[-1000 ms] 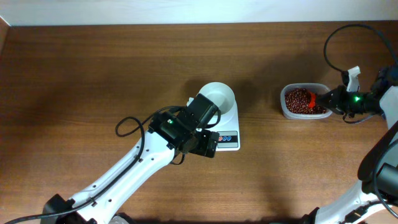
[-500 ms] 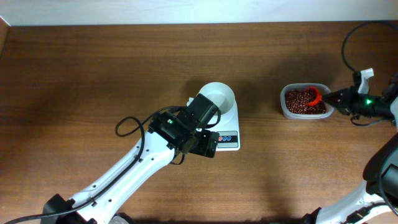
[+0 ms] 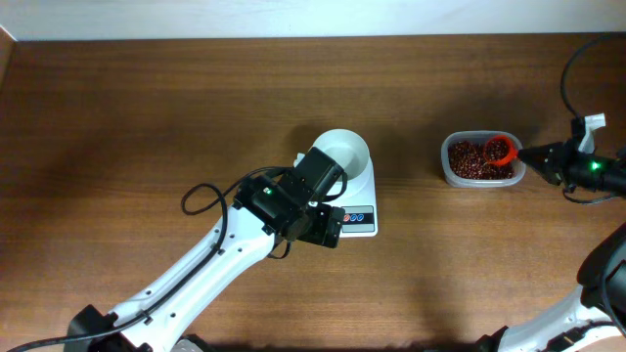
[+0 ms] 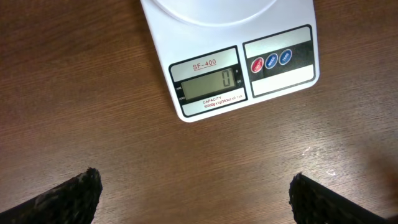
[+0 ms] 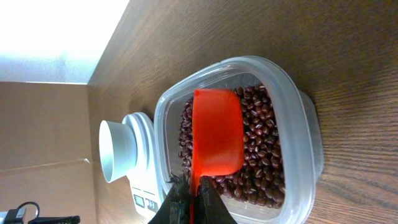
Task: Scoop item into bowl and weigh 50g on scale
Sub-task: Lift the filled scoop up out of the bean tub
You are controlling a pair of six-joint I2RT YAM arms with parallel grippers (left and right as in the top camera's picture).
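In tub (image 5: 302, 130), beans (image 5: 261, 146) under scoop (image 5: 217, 134), in right fingers (image 5: 211, 208)

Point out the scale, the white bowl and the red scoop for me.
scale (image 4: 214, 84): left wrist view, on its grey display.
white bowl (image 3: 348, 149): overhead view, on its inner floor.
red scoop (image 5: 216, 140): right wrist view, on its broad cup.
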